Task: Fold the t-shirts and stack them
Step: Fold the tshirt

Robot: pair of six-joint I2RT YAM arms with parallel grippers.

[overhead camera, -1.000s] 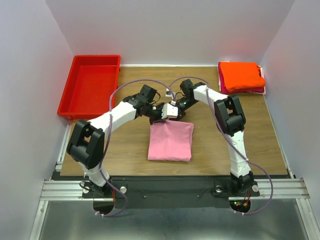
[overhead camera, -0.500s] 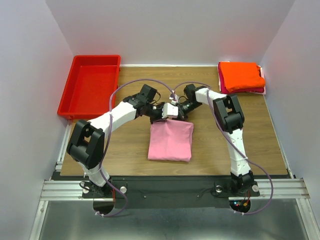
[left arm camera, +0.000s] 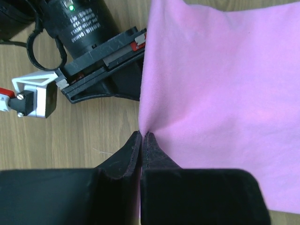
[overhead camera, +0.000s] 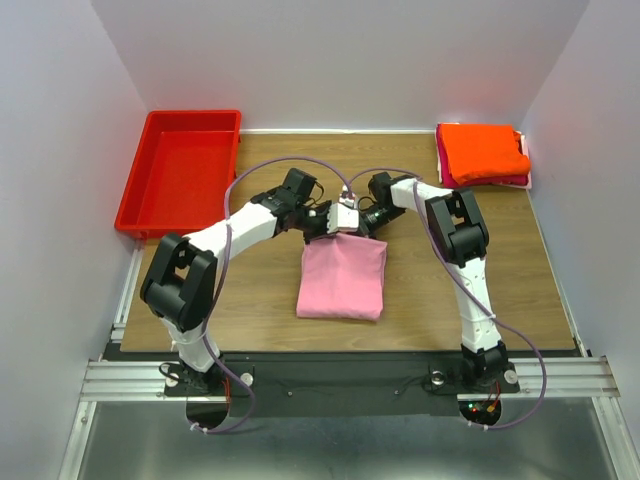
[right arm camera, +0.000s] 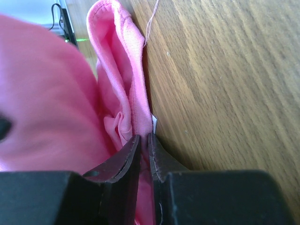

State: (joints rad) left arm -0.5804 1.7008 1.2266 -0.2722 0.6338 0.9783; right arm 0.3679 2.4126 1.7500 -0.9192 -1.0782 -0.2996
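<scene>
Both pincers now grip the pink shirt's far edge.
Left pincer and right pincer have closed in, nipping the pink shirt; next fold looks ready.

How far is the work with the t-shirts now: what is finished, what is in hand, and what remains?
Done: an orange shirt lies folded on a darker pink-red one at the far right corner of the table. In hand: the light pink shirt lies partly folded mid-table; the left gripper and right gripper each have their jaws shut on its far edge. Left: finishing that fold and adding it to the stack.
</scene>
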